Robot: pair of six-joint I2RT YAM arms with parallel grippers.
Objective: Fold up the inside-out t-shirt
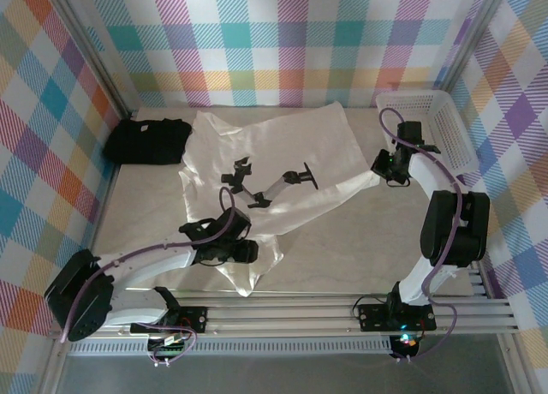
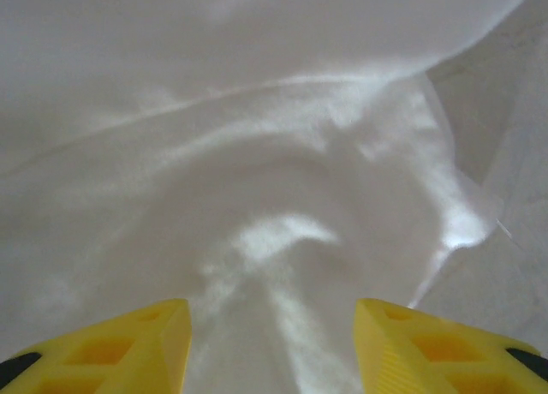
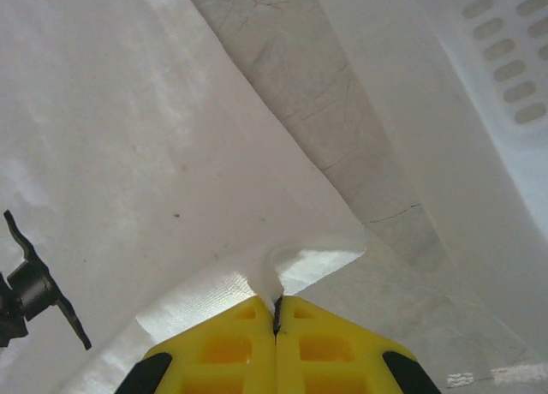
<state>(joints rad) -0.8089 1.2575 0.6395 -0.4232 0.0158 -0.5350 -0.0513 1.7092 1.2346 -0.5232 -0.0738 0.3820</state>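
The white t-shirt lies open but wrinkly on the worktop. It covers the middle, from near the far edge down toward the near edge. Its long way runs from far to near, leaning a little toward the left at the near end. One tip of it sticks out toward the right edge. I cannot tell which end is the neck.

The right hand is at that tip, close to the right edge. In the right wrist view the hand is pressed tight together, with a little corner of the t-shirt pinched at its tips. Bare worktop shows just past the cloth. The white basket is right beside it.

The left hand is over the near end of the shirt, by the near edge and left of the middle. In the left wrist view its yellow fingers stand apart. A soft bump of white cloth runs between them. I cannot tell if they press on it.

A black t-shirt sits folded up in the far left corner, just beside the white one. The basket stands in the far right corner.
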